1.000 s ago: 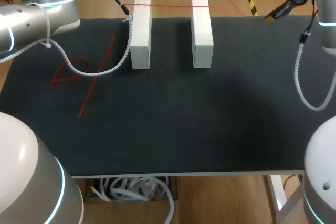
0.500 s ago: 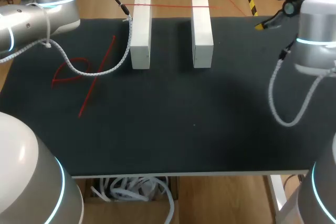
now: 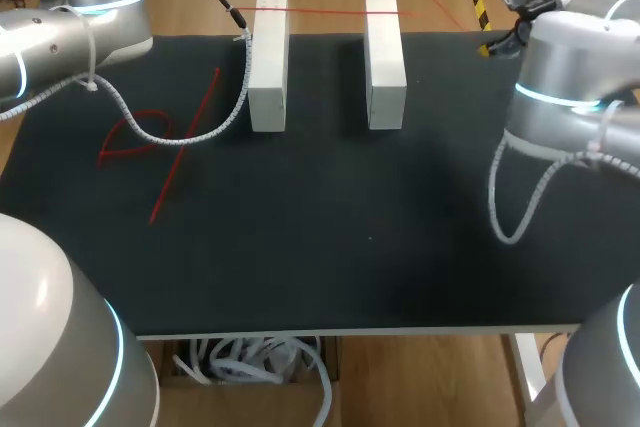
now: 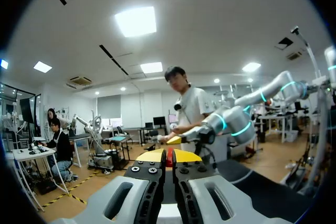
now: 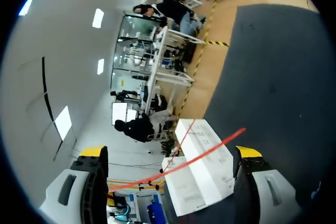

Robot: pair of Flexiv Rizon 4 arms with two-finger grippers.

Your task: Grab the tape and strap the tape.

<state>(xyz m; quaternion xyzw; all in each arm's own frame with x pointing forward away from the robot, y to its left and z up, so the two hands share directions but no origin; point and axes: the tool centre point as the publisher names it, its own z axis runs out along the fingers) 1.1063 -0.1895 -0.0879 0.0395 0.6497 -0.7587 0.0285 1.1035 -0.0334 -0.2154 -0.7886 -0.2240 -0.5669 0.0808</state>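
Left arm (image 3: pixel 60 42), right arm (image 3: pixel 565 87): silver-grey rounded links, glowing cyan joint rings. Left cable (image 3: pixel 222 127), right cable (image 3: pixel 492 202): white, spiral-wrapped. Left gripper (image 4: pixel 168 157), right gripper (image 5: pixel 170 152): pale grey slotted fingers, yellow tips; black screws on left.

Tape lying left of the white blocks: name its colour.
Red; the tape shows best in the head view.

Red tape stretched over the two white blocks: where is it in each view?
Head view: red tape runs across the far ends of both white blocks.
Left wrist view: unclear; only a red speck at the tips of the left end effector.
Right wrist view: crosses the white block ahead, between open fingers of the right end effector.
Shared landmark: that block.
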